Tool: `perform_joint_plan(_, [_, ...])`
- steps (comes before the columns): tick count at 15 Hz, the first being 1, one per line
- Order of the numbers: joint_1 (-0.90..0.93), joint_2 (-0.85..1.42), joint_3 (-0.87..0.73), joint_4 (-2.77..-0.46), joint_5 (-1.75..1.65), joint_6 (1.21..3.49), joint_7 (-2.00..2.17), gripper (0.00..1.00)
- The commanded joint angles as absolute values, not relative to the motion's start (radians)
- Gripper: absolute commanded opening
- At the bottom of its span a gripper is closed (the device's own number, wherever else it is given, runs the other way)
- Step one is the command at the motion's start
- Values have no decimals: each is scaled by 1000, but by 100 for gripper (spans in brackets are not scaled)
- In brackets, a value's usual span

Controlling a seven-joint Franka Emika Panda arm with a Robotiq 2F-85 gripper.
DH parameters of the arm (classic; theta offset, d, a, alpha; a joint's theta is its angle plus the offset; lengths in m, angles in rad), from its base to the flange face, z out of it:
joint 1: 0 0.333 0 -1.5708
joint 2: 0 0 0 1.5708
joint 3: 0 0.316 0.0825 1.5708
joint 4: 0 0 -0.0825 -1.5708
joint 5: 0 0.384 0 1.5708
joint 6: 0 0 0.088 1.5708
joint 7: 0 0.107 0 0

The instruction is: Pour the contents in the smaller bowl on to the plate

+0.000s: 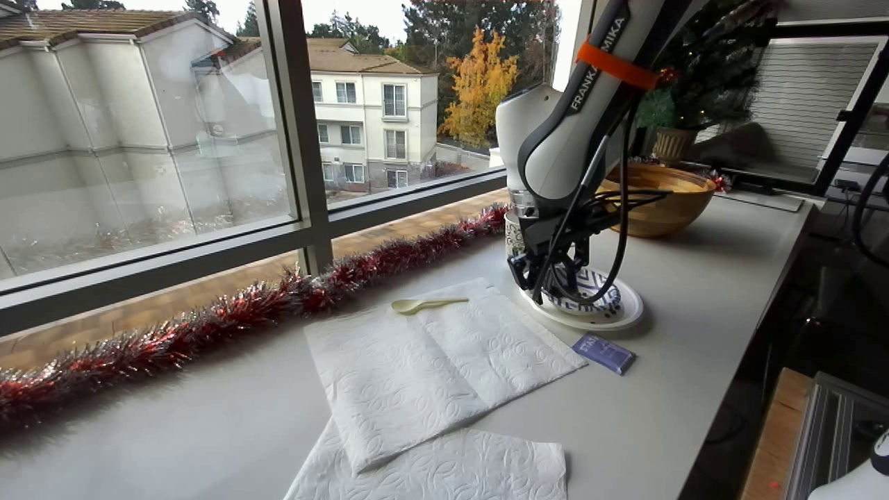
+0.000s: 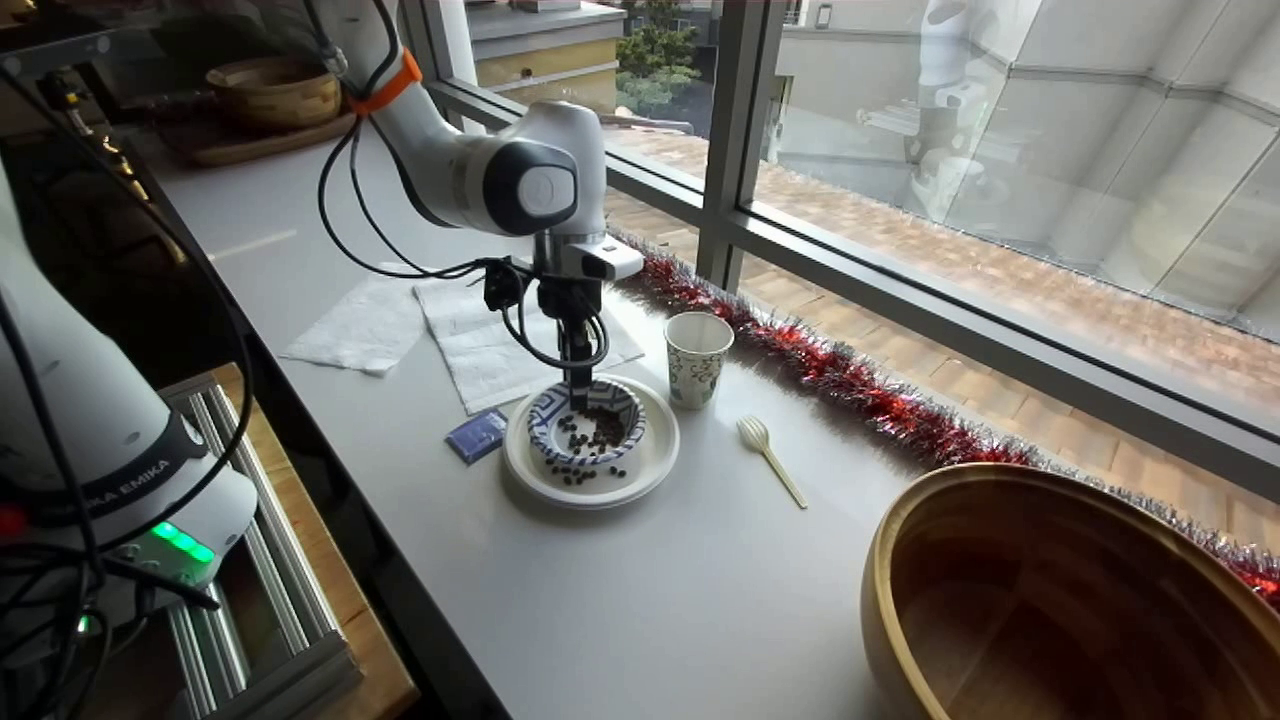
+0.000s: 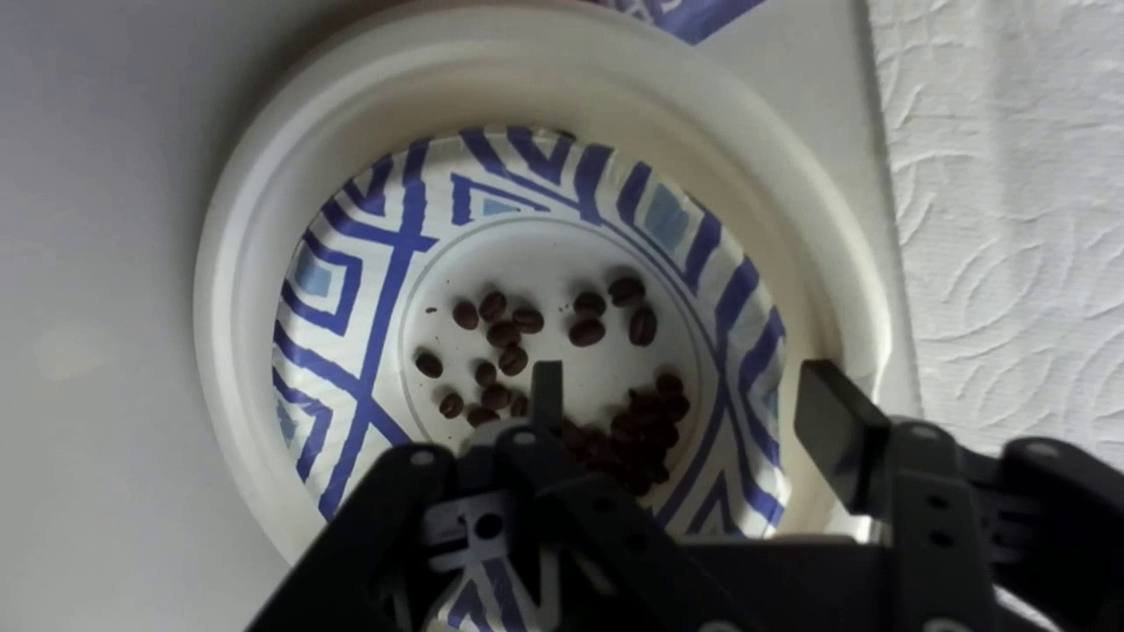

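One small bowl [image 3: 544,250] rests within the plate [image 2: 655,450], its beans [image 3: 645,430] heaped toward one side.
The end effector [image 3: 683,395] stands spread, one finger over the bowl's interior and one outside its rim, presumably so that closing would pinch the wall for tipping; contact cannot be told. In an exterior view, loose beans [image 2: 580,475] lie on the plate's near side, suggesting a pour only partly done.

packet [image 3: 694,16] cropped in wrist view, beans [image 3: 645,430] partly hidden by tool [image 3: 680,412]
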State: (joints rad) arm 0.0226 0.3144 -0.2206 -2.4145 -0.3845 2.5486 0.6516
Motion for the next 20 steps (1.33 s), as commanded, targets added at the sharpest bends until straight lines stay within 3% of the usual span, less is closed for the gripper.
perform_joint_plan(1, [46, 340, -245, -2400, -409, 2570, 677, 60])
perform_joint_plan(2, [49, 342, -247, -2399, -409, 2573, 678, 57])
perform_joint_plan(3, [52, 343, -250, -2398, -410, 2573, 679, 46])
perform_joint_plan(4, [54, 344, -251, -2397, -409, 2573, 679, 43])
perform_joint_plan(8, [62, 337, -259, -2402, -412, 2577, 680, 9])
perform_joint_plan(10, [63, 334, -260, -2404, -412, 2576, 677, 0])
perform_joint_plan(20, [86, 224, -289, -2475, -473, 2543, 710, 1])
